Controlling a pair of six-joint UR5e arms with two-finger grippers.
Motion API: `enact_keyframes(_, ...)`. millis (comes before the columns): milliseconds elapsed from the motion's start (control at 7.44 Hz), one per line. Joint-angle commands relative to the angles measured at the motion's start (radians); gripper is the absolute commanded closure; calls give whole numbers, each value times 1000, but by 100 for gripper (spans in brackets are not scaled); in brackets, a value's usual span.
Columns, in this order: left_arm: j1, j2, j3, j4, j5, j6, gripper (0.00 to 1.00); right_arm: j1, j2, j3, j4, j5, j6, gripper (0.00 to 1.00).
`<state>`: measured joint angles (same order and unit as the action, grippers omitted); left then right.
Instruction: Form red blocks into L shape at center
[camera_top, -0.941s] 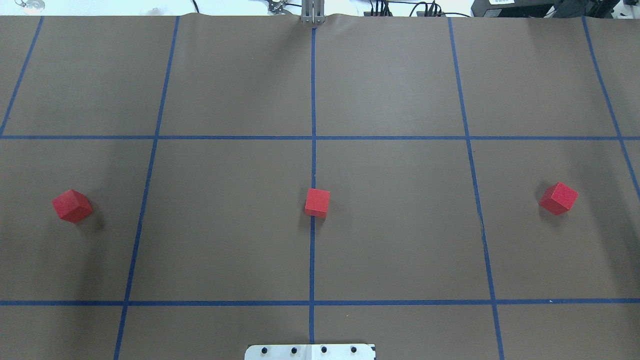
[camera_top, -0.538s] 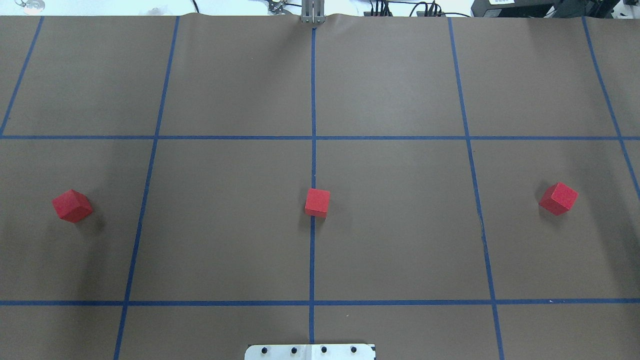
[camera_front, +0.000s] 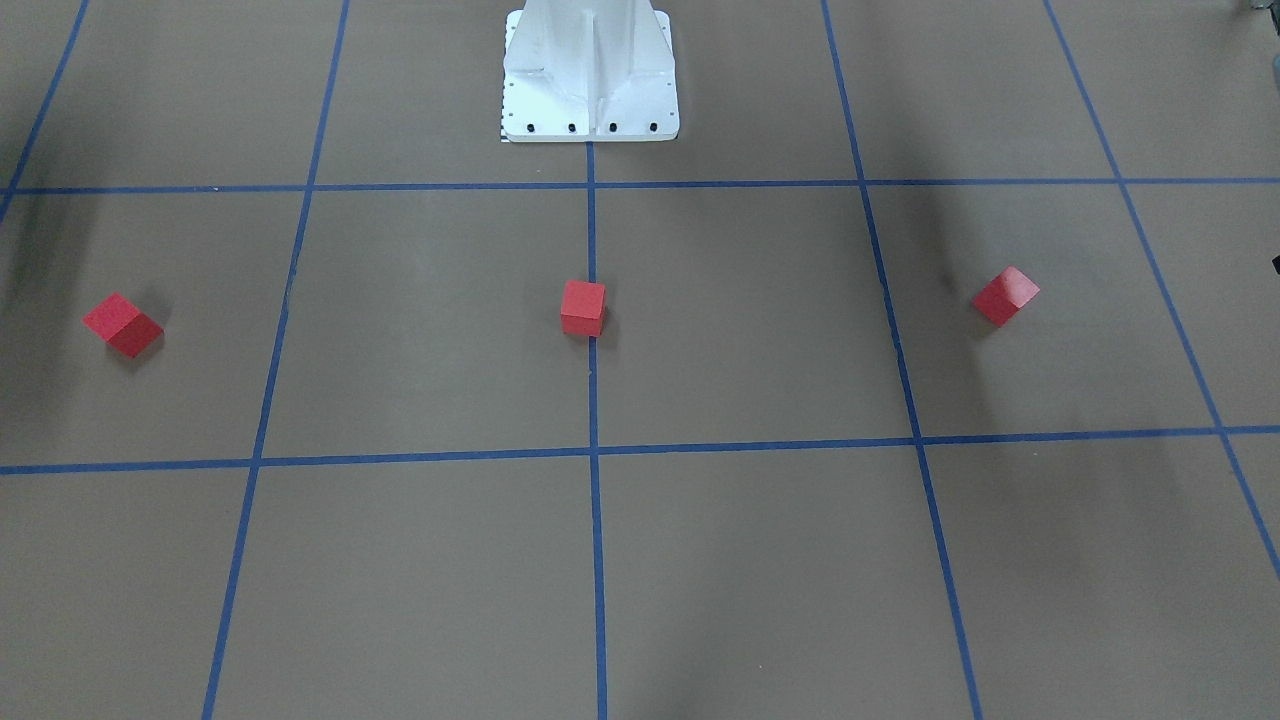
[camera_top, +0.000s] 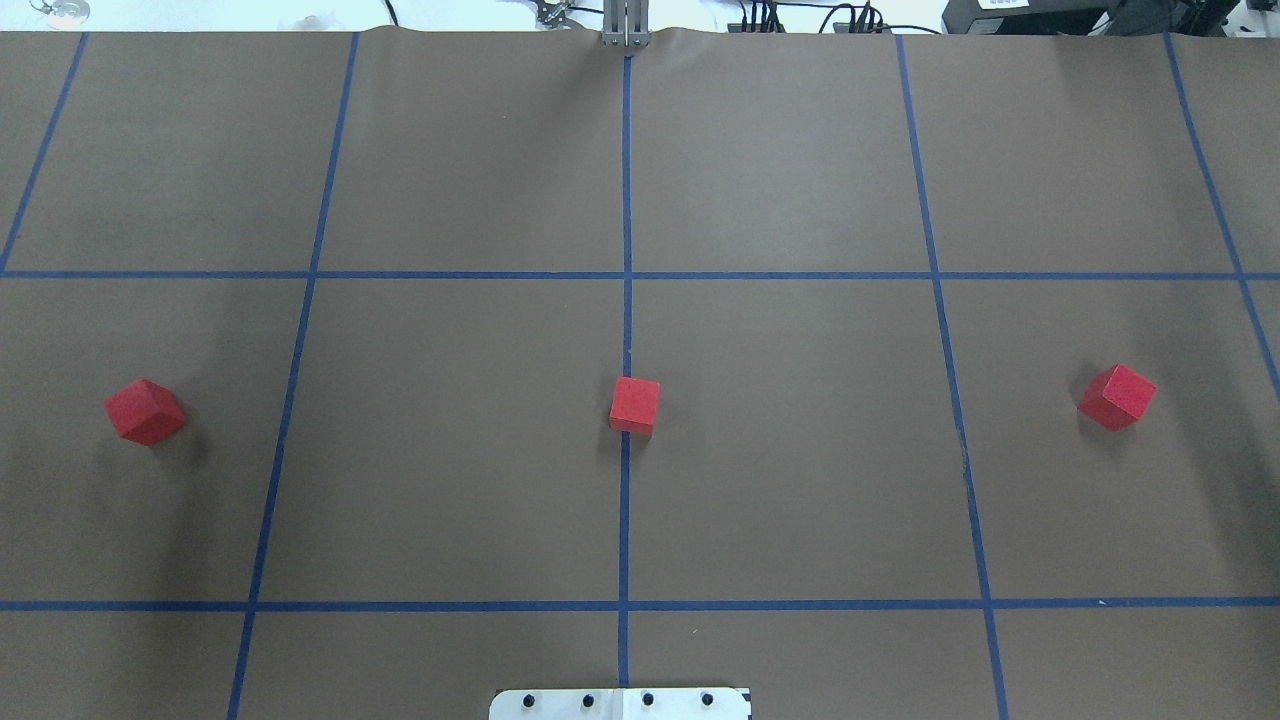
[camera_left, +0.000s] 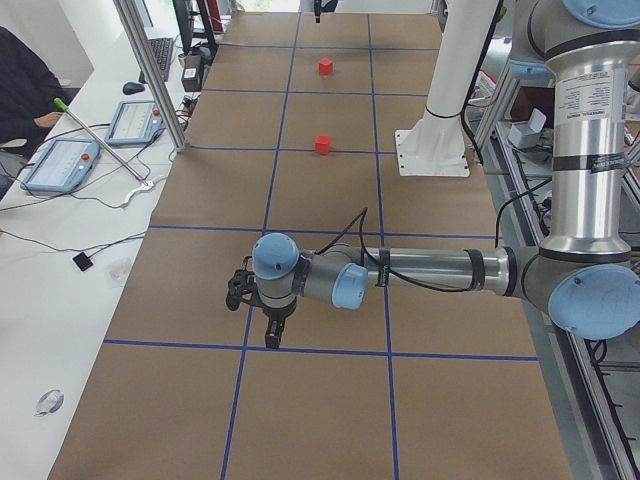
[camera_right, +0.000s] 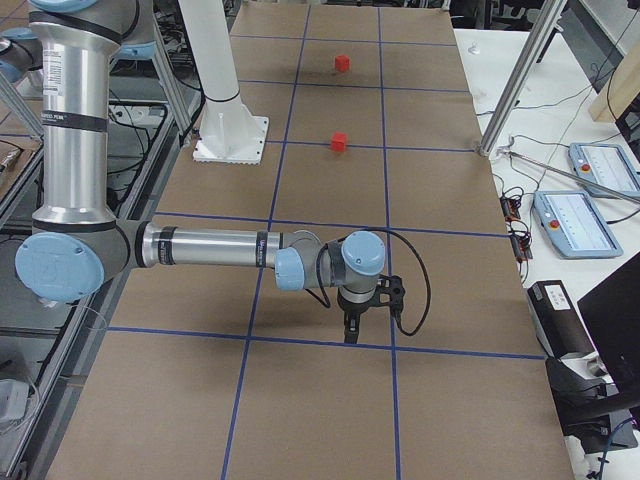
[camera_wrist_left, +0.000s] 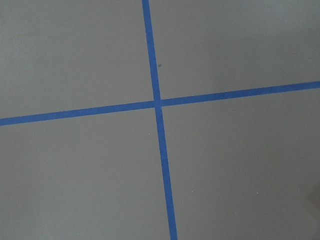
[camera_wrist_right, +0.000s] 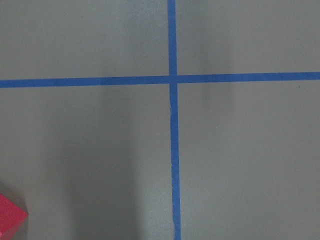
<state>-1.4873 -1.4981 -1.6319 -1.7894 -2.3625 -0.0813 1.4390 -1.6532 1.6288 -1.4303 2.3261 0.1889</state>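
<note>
a: what's on the table (camera_top: 800, 150)?
b: three red cubes in one row across it, all well apart. the middle block (camera_top: 634, 405) sits at the center (camera_top: 560, 470), square to the grid. it rests on the blue tape (camera_top: 625, 520) line that runs from the white pedestal base (camera_top: 620, 703) at the near edge to the far edge. most of it lies to the right of that line.
a: and the other two?
b: the left block (camera_top: 145, 412) is well in from the table's left edge, the right block (camera_top: 1116, 397) well in from its right edge. both are turned cornerwise to the grid, each in a square. none of the three touch, so there is no l shape yet.
a: the grippers?
b: the left gripper (camera_left: 272, 340) points down over the left end of the table, just by a tape line. the right gripper (camera_right: 350, 336) does likewise at the right end. they show only in the side views, so i cannot tell whether the fingers are apart or closed — but they hold nothing.
a: the wrist cameras?
b: the left one looks at a tape crossing on the brown surface. the right one sees a crossing too — with a corner of a red block in the lower left of its picture.
</note>
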Motion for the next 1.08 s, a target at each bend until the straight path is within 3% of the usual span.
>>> enact_keyframes(0, -1, 1, 1, -1, 0, 0, 0, -8, 1, -1, 11, 1, 3, 0)
enact_keyframes(941, -2, 19, 0, -8, -3, -3, 0, -46, 0, -1, 27, 9, 20, 0)
